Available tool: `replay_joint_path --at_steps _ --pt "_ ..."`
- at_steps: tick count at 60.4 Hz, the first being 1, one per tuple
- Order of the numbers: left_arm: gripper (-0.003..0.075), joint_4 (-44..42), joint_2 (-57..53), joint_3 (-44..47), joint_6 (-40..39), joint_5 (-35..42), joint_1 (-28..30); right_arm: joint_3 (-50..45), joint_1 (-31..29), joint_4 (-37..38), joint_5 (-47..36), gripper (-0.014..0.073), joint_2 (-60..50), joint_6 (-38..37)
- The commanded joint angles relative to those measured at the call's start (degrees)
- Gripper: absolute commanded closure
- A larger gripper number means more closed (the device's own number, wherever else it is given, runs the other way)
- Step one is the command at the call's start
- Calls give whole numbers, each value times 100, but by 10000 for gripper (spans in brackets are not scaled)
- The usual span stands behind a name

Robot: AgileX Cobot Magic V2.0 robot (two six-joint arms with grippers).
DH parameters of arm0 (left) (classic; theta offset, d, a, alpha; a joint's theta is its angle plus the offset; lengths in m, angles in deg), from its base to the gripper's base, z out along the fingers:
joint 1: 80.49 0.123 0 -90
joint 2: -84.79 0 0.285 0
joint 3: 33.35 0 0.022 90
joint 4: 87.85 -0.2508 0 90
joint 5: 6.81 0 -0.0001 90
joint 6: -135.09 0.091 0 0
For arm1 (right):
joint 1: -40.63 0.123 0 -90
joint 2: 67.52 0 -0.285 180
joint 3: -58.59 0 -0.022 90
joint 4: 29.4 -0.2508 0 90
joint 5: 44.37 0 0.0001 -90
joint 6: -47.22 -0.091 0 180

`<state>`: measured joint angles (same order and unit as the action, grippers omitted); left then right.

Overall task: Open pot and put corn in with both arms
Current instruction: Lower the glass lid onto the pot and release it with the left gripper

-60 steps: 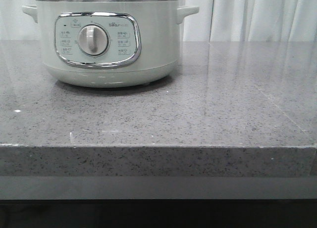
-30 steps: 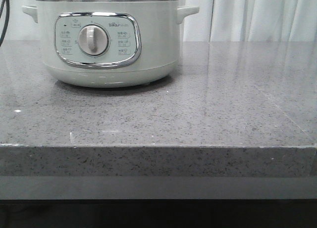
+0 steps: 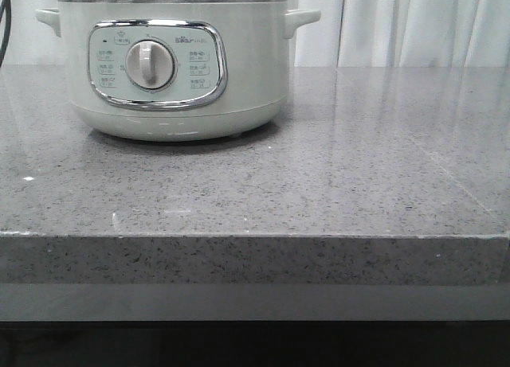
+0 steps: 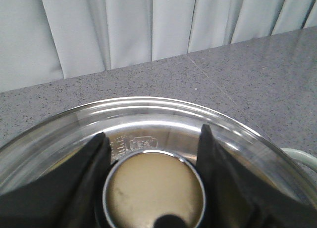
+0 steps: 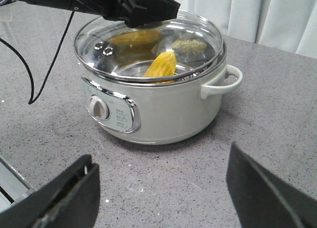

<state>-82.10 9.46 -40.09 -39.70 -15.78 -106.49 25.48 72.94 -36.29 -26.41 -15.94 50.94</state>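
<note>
Left claw [image 4: 151,188]: fingers [image 4: 94,159] straddle the lid knob [image 4: 154,191], pressed to its sides, low centre of the left wrist frame; it looks pinched.
Right claw [image 5: 161,188]: spread wide and empty, fingers at the lower corners of the right wrist frame, well apart from the pot.
Lid [image 5: 148,45]: glass, over the pot's rim; seated or just above it, I cannot tell.
Pot [image 3: 171,72]: upper left of the front frame, on the grey counter [image 3: 335,184].
Corn [image 5: 161,66]: yellow cob seen through the lid, inside the pot; other shapes beside it may be reflections.
Progress: corn is in; the task looks nearly finished, only release and retreat left.
</note>
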Motion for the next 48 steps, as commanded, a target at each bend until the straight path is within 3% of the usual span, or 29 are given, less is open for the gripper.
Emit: replay_joint_path --at_steps 1,48 --pt "532 77 -312 -279 -21 609 -43 146 1 -6 -496 43 -48 20" --pt "532 420 -108 -279 -21 701 -43 146 1 -6 -496 43 -48 20"
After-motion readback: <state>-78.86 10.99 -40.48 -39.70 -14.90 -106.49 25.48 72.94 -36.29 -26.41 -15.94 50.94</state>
